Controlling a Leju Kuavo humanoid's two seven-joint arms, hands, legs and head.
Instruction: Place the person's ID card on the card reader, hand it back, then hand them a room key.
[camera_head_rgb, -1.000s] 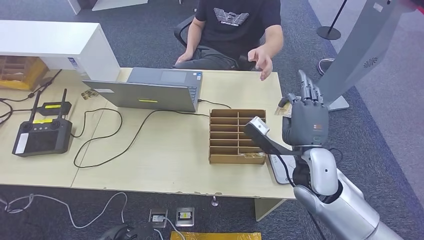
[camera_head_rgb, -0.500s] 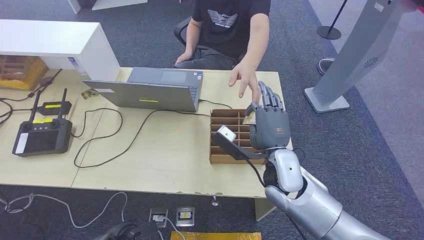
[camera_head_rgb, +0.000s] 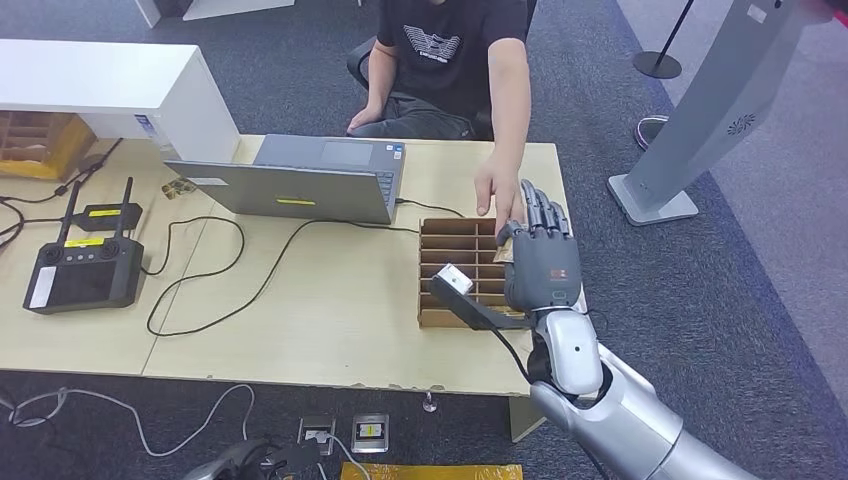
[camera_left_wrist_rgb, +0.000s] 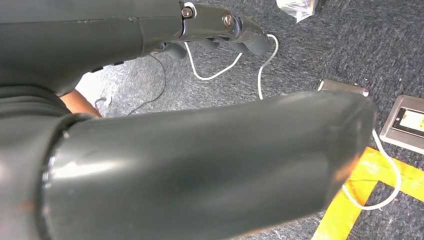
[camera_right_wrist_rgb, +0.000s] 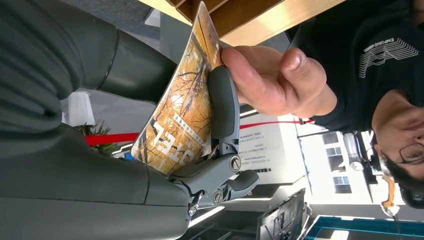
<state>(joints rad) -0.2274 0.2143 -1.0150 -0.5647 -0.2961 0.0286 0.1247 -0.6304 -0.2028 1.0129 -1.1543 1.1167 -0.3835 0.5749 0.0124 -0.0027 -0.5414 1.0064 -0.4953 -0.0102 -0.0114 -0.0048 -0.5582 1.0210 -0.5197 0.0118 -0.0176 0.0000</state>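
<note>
The right hand (camera_head_rgb: 541, 262) still pinches the room key (camera_right_wrist_rgb: 181, 112) over the wooden tray (camera_head_rgb: 455, 262). The person's hand (camera_head_rgb: 497, 190) has dropped to its 12 o'clock, fingers now touching the card. Left hand (camera_left_wrist_rgb: 220, 25): empty.

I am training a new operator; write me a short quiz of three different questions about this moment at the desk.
1. True or false: the right hand holds a card with an orange picture on it.
2. What touches the far end of the card? A) the laptop B) the person's hand C) the remote controller
3. Fill in: the wooden box with slots stands next to the ____ on the table.

Key: 1 true. 2 B, the person's hand. 3 laptop.
</note>
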